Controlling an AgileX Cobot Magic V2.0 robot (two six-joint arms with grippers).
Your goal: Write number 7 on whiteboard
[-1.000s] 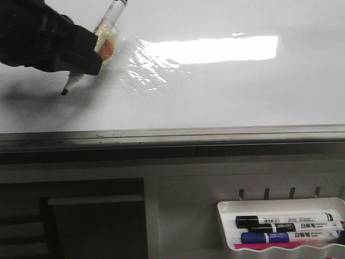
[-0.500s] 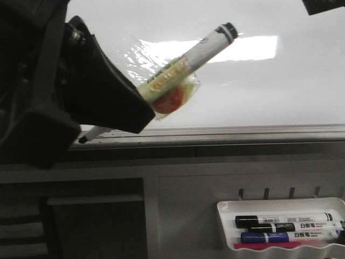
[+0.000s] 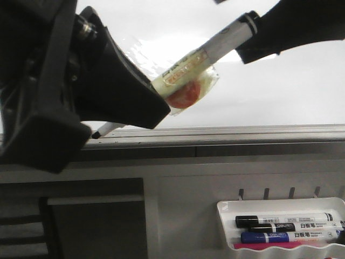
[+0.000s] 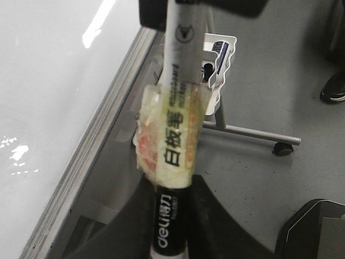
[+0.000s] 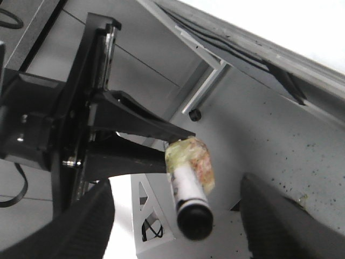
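Two-handed, handling one marker [image 3: 215, 46]: pinching its barrel tight between the left fingers [image 3: 124, 91] just below a wad of tape [image 3: 186, 91], slanting it from 8 o'clock, where the bare tip is hanging right at the grey edge strip [image 3: 242, 132], up to 2 o'clock, where the black rear end is pointing. Bringing the right fingers [image 5: 269, 216] in from 1 o'clock, spreading them on either side of that rear end without touching it, as the right wrist view is showing. Probably preparing a handover or a regrip, not writing.

Seeing no number 7 anywhere on the visible whiteboard [image 3: 280, 91], only glare; judging the figure as not yet drawn. Leaving the tray [image 3: 280, 204] at 5 o'clock, below the board, with its spare pens [image 3: 285, 221] untouched.

Risking several things from here:
- Closing the right fingers off-centre on the round end, squeezing the marker sideways and twisting it in the left grip.
- Releasing on the left before clamping on the right, dropping the marker past the strip to the floor, there being no bench underneath.
- Catching the tape wad during a pull, jerking the barrel askew.
- Dragging the uncapped tip across the strip or the board's lower margin, leaving a stray mark.
- Knocking the two arms together, crowding so closely around one thin barrel.
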